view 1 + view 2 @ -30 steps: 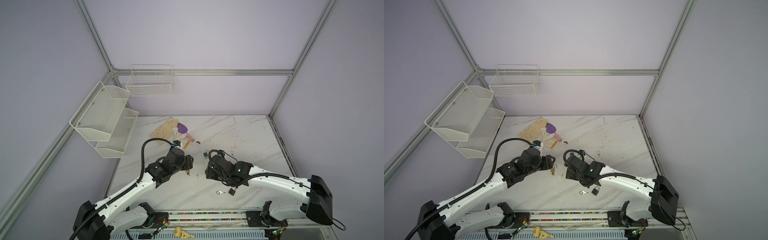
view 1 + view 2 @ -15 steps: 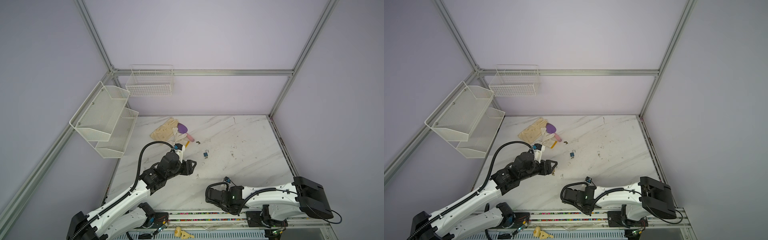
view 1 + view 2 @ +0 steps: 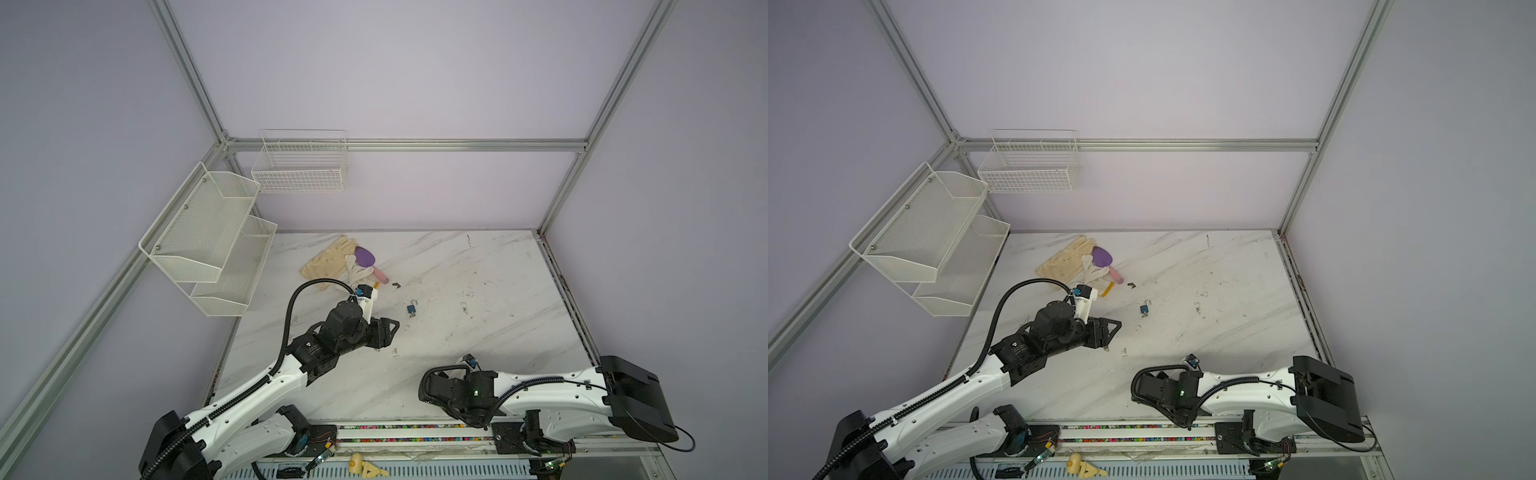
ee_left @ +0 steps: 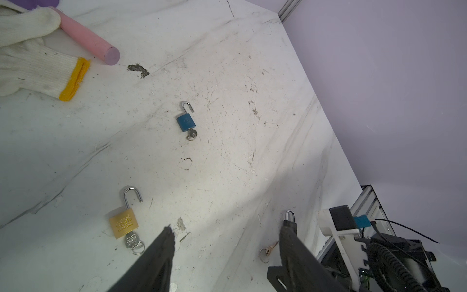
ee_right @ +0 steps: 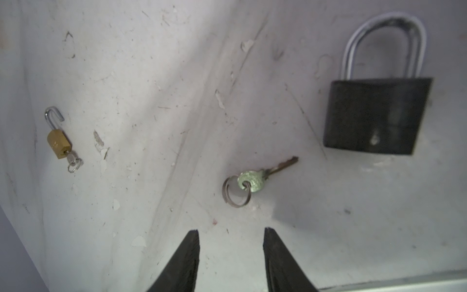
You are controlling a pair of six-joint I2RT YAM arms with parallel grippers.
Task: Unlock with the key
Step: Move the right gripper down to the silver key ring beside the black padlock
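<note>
Gaping empty above the scuffed marble table (image 3: pixel 478 291), left fingers (image 4: pixel 161 252) and right fingers (image 5: pixel 184 260); lilac walls (image 3: pixel 374 83) surround.

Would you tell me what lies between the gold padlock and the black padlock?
A loose key on a ring lies between the gold padlock and the black padlock, touching neither; the right wrist view shows it.

On the table (image 3: pixel 478 291), a yellow-cuffed white glove (image 4: pixel 32 68) lies over a pink-handled purple paddle (image 3: pixel 365 256) beside a beige glove (image 3: pixel 328 259). A wire basket (image 3: pixel 299 166) and mesh shelf (image 3: pixel 208 232) hang on the walls.
</note>
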